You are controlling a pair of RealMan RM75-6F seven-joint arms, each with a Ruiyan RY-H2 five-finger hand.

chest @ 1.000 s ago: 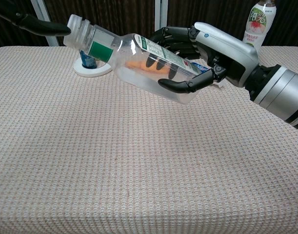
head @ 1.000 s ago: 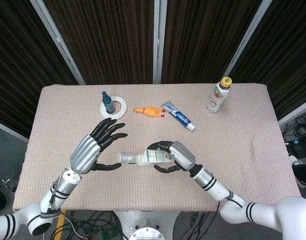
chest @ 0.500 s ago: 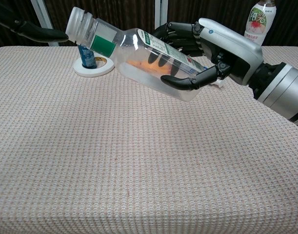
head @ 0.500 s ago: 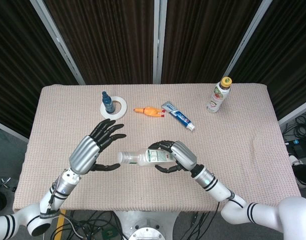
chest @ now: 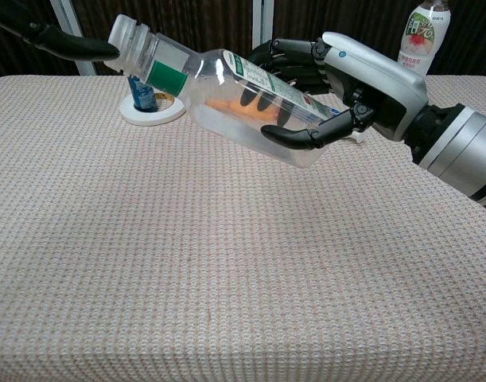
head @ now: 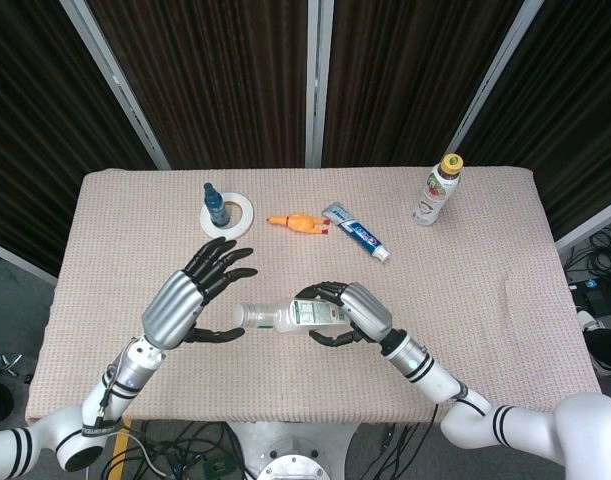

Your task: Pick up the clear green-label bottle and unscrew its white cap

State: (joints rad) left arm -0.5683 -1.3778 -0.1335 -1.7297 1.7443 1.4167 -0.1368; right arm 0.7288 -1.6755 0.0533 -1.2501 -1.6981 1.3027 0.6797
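My right hand [head: 343, 312] [chest: 350, 76] grips the clear green-label bottle [head: 285, 317] [chest: 223, 95] around its body and holds it above the table, lying nearly level, neck to the left. Its white cap [head: 241, 315] [chest: 122, 36] faces my left hand [head: 195, 292]. That hand is spread with nothing in it, its fingers fanned beside and above the cap. In the chest view only one dark fingertip [chest: 75, 46] of it shows, just left of the cap; I cannot tell whether it touches.
At the back left stands a small blue bottle [head: 215, 206] inside a white tape roll [head: 235, 215]. An orange toy [head: 293, 223] and a toothpaste tube [head: 355, 231] lie mid-back. A yellow-capped drink bottle [head: 436, 190] stands at the back right. The cloth-covered table [head: 485, 300] spans both views.
My left hand has edged slightly right, toward the cap. The bottle wavered a little in my right hand and its cap end sits about where it was.
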